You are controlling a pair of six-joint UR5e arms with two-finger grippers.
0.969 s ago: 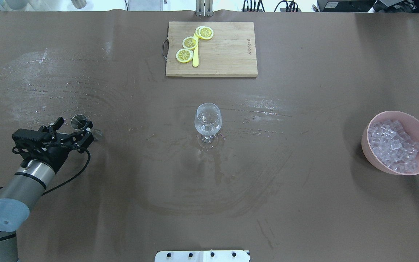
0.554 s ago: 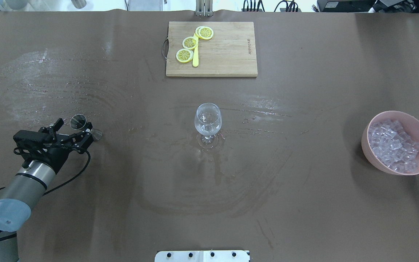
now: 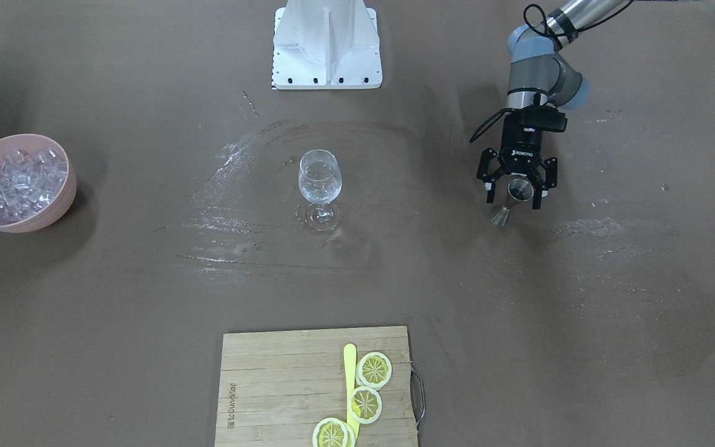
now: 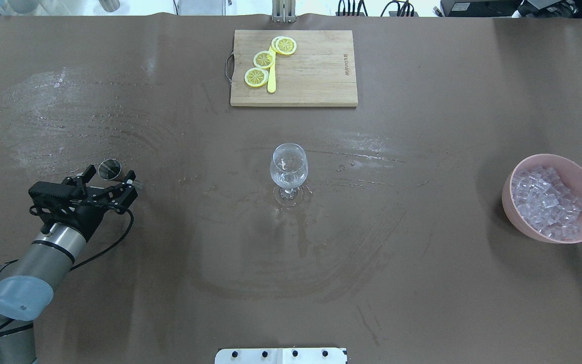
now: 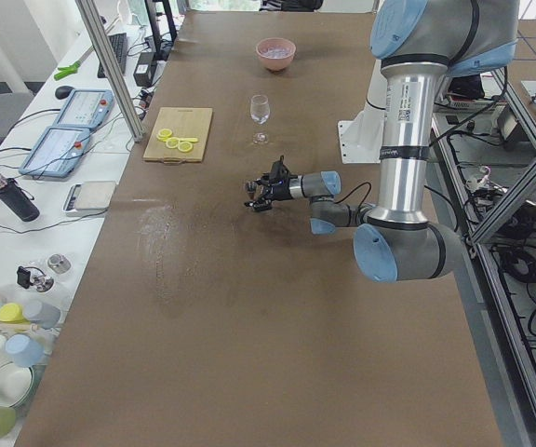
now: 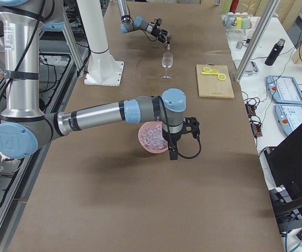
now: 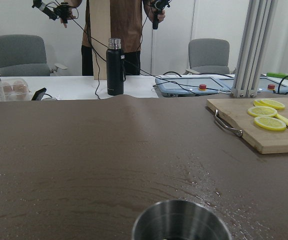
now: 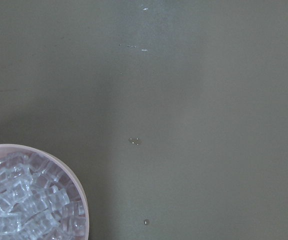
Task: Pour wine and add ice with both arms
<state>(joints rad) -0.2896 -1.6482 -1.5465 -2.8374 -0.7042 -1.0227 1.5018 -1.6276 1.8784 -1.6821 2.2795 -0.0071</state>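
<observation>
A clear wine glass (image 4: 289, 167) (image 3: 319, 180) stands upright mid-table. At the table's left a small steel jigger (image 4: 109, 169) (image 3: 516, 197) stands on the mat, and its rim (image 7: 181, 222) fills the bottom of the left wrist view. My left gripper (image 4: 111, 175) (image 3: 514, 202) is open, with one finger on each side of the jigger. The ice (image 4: 548, 202) (image 8: 29, 205) is heaped in a pink bowl (image 4: 518, 222) (image 3: 53, 214) at the right. My right gripper (image 6: 171, 148) hangs high beside that bowl. It shows only in the exterior right view, so I cannot tell its state.
A wooden cutting board (image 4: 316, 71) with lemon slices (image 4: 265, 59) and a yellow strip lies at the far edge. Wet streaks cover the mat around the glass. The white base block (image 3: 326, 43) sits at the near edge. A person (image 7: 119, 20) stands beyond the table.
The left gripper has shifted slightly right and forward and turned a little at the wrist. Its fingers now straddle the jigger more closely, and one hides the jigger's base. Nothing else moved.
</observation>
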